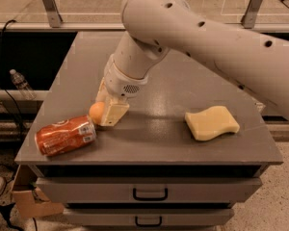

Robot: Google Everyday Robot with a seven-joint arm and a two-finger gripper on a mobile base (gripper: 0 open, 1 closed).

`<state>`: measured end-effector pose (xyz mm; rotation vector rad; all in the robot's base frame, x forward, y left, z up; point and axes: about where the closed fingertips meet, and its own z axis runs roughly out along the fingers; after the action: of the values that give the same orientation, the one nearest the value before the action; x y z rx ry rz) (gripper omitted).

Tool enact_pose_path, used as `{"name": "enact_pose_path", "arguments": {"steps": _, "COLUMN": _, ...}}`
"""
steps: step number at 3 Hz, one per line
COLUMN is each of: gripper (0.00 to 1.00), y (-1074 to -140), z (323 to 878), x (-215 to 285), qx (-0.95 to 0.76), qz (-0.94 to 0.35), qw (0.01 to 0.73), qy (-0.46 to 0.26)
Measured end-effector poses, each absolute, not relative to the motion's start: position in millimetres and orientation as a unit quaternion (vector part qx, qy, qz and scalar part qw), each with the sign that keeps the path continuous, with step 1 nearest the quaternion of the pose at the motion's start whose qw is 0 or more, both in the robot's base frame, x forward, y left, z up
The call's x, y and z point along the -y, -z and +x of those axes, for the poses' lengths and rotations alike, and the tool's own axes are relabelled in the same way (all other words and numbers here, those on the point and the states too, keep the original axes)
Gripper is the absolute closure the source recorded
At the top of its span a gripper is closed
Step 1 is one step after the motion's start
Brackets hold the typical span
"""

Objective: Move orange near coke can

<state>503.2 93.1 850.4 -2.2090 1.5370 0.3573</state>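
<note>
The orange [96, 111] is small and round and sits low at the table top, almost touching the top end of the coke can [65, 134]. The red-orange can lies on its side near the table's front left corner. My gripper [107, 108] reaches down from the big white arm [192, 37], right beside the can. Its cream fingers [114, 114] sit close beside the orange and do not hold it. The right half of the orange is hidden behind the near finger.
A pale yellow wavy sponge [211, 122] lies on the right of the grey table [154, 143]. The table's front edge runs just below the can, with drawers [149, 192] under it. A plastic bottle [22, 84] and a cardboard box [29, 202] lie on the floor to the left.
</note>
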Motion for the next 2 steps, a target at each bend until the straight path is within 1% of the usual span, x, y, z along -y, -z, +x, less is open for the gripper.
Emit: {"name": "enact_pose_path", "arguments": {"steps": 2, "gripper": 0.36, "y": -850.6, "z": 501.3, "x": -95.1, "qx": -0.551, "qz": -0.797, "qw": 0.211, "qy": -0.128}}
